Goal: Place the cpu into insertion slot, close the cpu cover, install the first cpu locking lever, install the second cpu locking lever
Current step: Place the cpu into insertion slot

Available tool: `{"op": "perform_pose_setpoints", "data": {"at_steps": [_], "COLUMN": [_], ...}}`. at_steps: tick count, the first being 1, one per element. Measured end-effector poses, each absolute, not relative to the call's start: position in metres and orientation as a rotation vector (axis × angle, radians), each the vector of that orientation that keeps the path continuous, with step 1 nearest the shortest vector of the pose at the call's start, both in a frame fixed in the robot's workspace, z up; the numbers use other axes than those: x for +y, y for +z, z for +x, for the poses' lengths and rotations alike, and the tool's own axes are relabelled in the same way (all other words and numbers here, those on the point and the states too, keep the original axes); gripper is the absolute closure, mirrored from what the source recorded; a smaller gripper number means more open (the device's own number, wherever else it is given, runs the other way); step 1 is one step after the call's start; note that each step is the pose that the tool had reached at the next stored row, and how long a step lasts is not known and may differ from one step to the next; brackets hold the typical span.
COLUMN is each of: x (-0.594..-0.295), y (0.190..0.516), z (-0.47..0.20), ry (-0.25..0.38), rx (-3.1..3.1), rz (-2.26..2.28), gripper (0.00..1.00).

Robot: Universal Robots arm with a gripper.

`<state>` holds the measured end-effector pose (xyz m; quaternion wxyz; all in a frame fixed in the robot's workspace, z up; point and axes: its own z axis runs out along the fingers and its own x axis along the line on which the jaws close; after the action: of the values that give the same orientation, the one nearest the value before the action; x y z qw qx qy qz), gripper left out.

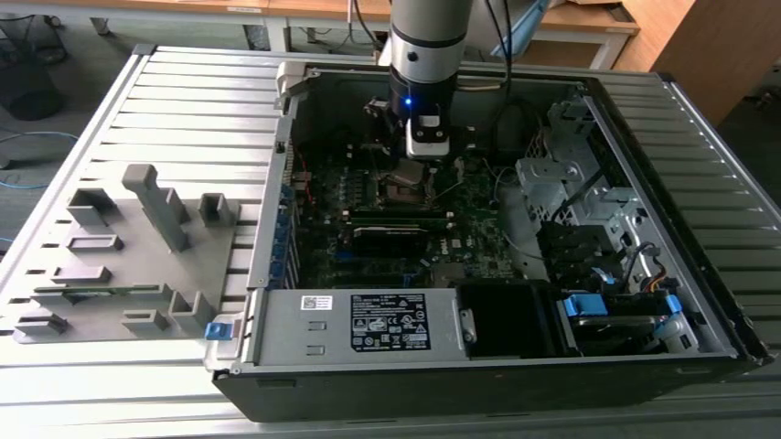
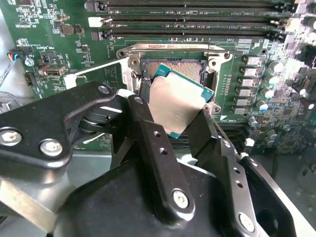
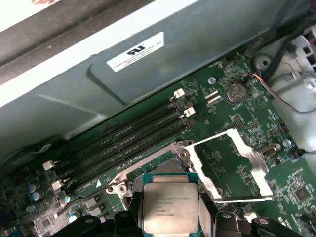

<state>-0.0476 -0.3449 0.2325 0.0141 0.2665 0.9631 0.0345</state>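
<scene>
The end effector (image 2: 175, 112), closed on the cpu (image 2: 183, 98) by opposite edges, holds it tilted just above the insertion slot (image 2: 173, 66) beneath its fingertips, whose cpu cover (image 3: 247, 153) stands open for access.

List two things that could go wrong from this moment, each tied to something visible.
1. The gripper holds the cpu only by its edges, above the insertion slot. The chip looks skewed against the slot's frame, so it may seat askew and damage the slot.
2. The cpu cover stands open right beside the slot. The fingers might knock it on the way down.
</scene>
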Motion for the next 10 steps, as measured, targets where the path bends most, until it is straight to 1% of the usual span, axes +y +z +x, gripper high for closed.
{"op": "perform_pose_setpoints", "data": {"at_steps": [10], "x": [-0.3449], "y": [0.2323], "z": [-0.0476], "ry": [0.103], "rx": [2.922], "rz": [1.054], "gripper": [0.46]}}
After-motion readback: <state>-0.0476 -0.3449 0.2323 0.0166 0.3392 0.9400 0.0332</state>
